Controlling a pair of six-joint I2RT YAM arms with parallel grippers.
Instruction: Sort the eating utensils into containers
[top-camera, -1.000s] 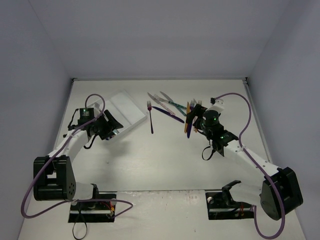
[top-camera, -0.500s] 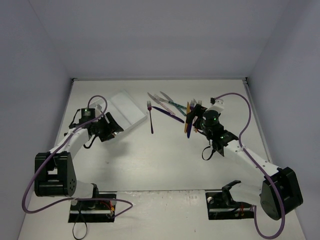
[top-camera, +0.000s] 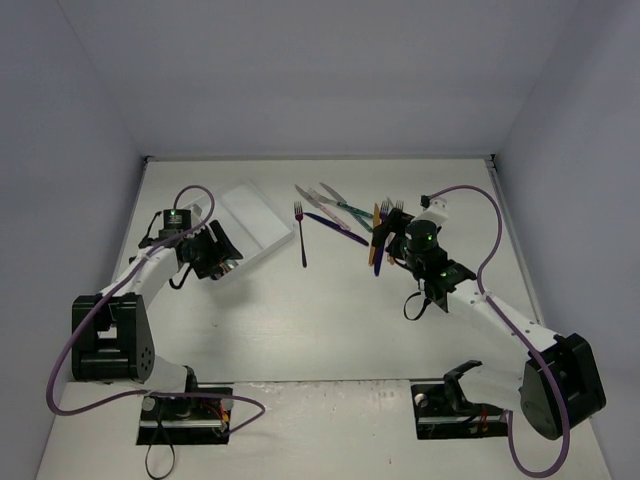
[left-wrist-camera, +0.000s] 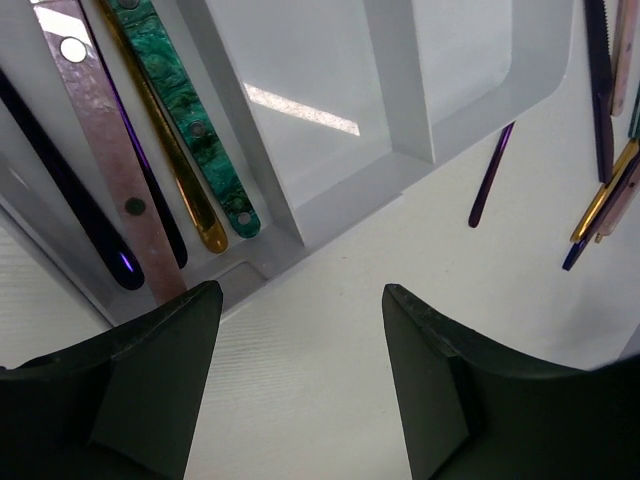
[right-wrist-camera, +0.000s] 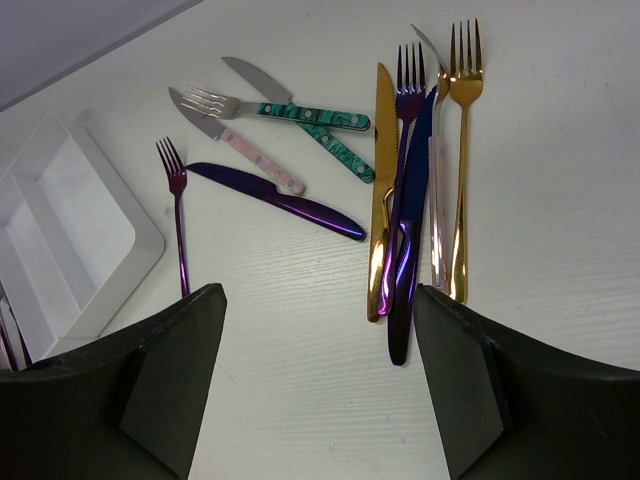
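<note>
The white three-compartment tray (top-camera: 262, 222) lies at the back left. In the left wrist view its left compartment (left-wrist-camera: 60, 215) holds several utensils: dark blue, pinkish (left-wrist-camera: 105, 150), purple, gold (left-wrist-camera: 170, 160) and teal (left-wrist-camera: 195, 130) handles; the other two compartments show empty. My left gripper (top-camera: 222, 258) is open and empty (left-wrist-camera: 300, 335), just off the tray's near end. A purple fork (top-camera: 301, 238) lies alone right of the tray. My right gripper (top-camera: 392, 250) is open and empty (right-wrist-camera: 320, 340) over the table, near a bunch of gold knife (right-wrist-camera: 379, 190), purple fork (right-wrist-camera: 402, 150), dark blue utensil (right-wrist-camera: 408, 270) and gold fork (right-wrist-camera: 462, 160).
Behind lie a purple knife (right-wrist-camera: 285, 200), a pink-handled knife (right-wrist-camera: 245, 152), a teal-handled fork (right-wrist-camera: 300, 110) and a teal-handled knife (right-wrist-camera: 330, 145). The tray's corner shows at the left in the right wrist view (right-wrist-camera: 70, 230). Grey walls close the table at the back and sides.
My left arm has shifted slightly toward the back by the tray's near end. The right arm and the utensils have not moved.
</note>
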